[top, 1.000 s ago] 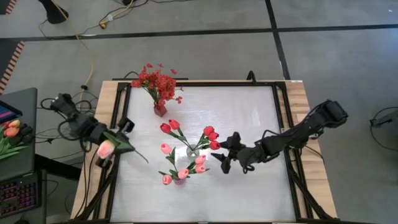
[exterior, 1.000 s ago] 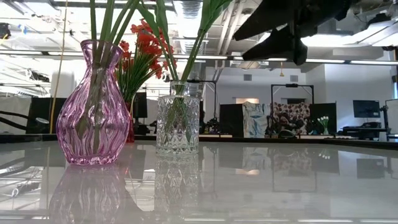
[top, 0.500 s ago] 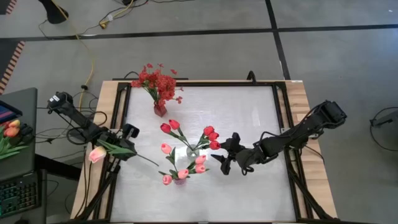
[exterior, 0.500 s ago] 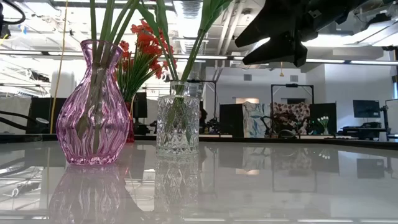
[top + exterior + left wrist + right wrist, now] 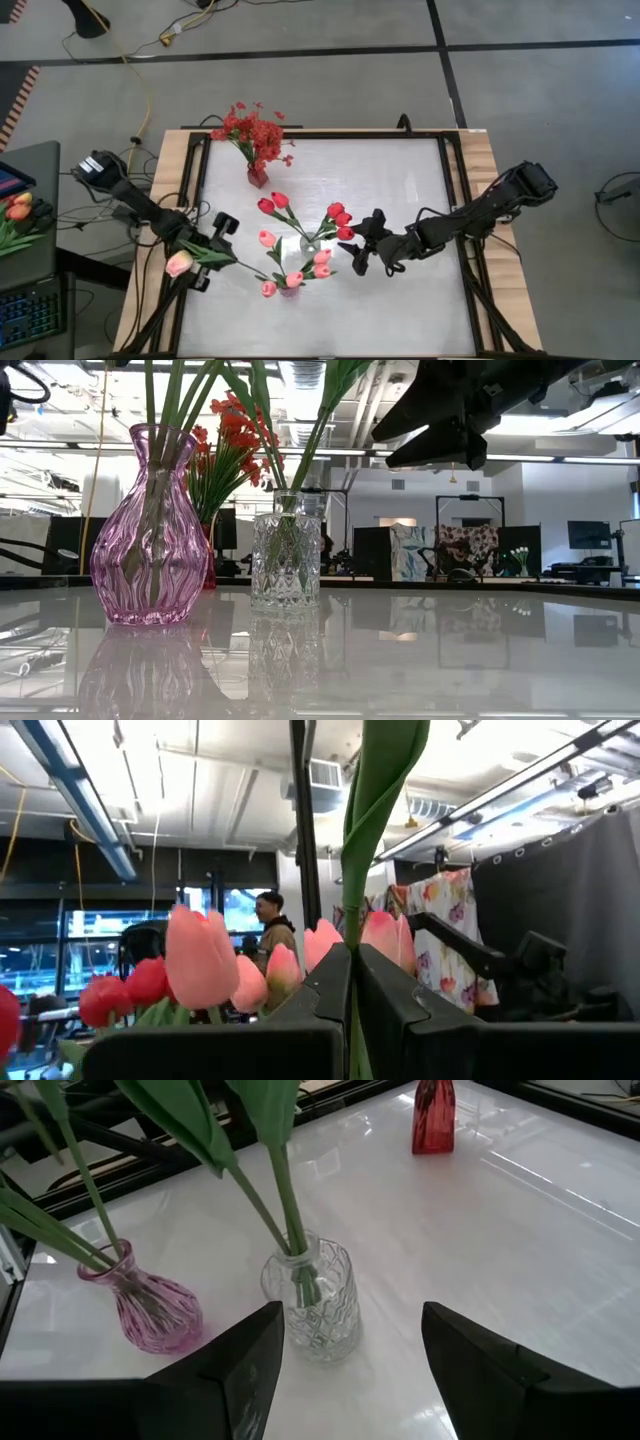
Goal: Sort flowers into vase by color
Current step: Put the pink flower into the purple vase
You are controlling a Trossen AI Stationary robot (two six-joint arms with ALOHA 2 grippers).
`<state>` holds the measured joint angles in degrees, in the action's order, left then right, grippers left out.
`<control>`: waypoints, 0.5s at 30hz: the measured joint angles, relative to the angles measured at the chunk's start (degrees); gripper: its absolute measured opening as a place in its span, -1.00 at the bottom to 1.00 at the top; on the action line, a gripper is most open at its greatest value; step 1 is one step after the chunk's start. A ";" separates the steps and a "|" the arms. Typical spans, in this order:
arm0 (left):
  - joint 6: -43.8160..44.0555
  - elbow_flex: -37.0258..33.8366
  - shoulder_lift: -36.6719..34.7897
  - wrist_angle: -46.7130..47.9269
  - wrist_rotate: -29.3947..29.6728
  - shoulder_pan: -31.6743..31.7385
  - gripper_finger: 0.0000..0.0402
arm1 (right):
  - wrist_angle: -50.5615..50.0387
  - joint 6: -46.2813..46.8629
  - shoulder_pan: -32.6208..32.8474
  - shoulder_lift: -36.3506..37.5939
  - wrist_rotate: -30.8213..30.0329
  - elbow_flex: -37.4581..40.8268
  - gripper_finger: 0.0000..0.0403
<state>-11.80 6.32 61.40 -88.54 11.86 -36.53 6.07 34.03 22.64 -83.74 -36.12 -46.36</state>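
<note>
My left gripper [image 5: 213, 250] is shut on a pink tulip [image 5: 179, 263] over the table's near left part, left of the pink vase [image 5: 288, 290]. That vase holds several pink tulips [image 5: 294, 278]. The clear vase [image 5: 310, 243] holds red tulips [image 5: 338, 213]. A small red vase [image 5: 257, 177] at the far side holds the red blossom sprays [image 5: 255, 130]. My right gripper [image 5: 362, 257] hangs open just right of the clear vase [image 5: 310, 1305], above the table. My left gripper pinches the pink tulip's green stem [image 5: 351, 945] between its two fingers [image 5: 318, 995], which lie across the stem. The tulip is lifted clear of the table. Its bud points toward the table's left edge, and the stem's free end [image 5: 252, 264] points toward the pink vase.
The pink vase [image 5: 150, 530] and clear vase [image 5: 287, 555] stand close together near the table's middle, their stems fanning out above them. The table's right half [image 5: 420, 180] is bare white top. More tulips [image 5: 18, 210] lie on a side desk beyond the left edge. A person [image 5: 270, 925] shows in the room.
My left gripper has moved toward the table's near edge and right, toward the pink vase, carrying the pink tulip. The tulip has swung about, its bud moving toward the near edge. My right arm has barely shifted.
</note>
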 joint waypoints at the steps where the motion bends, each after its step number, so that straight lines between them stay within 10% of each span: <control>1: 0.17 0.03 1.81 -1.35 0.03 0.00 -1.00 | 0.00 0.00 -0.03 0.00 0.00 -0.01 0.31; 15: 0.73 5.60 11.02 -0.89 -1.65 2.67 -1.00 | 0.20 0.45 0.41 0.00 0.02 -0.01 0.31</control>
<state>-11.06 11.92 72.42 -89.43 10.21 -33.86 6.26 34.48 23.05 -83.74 -36.10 -46.37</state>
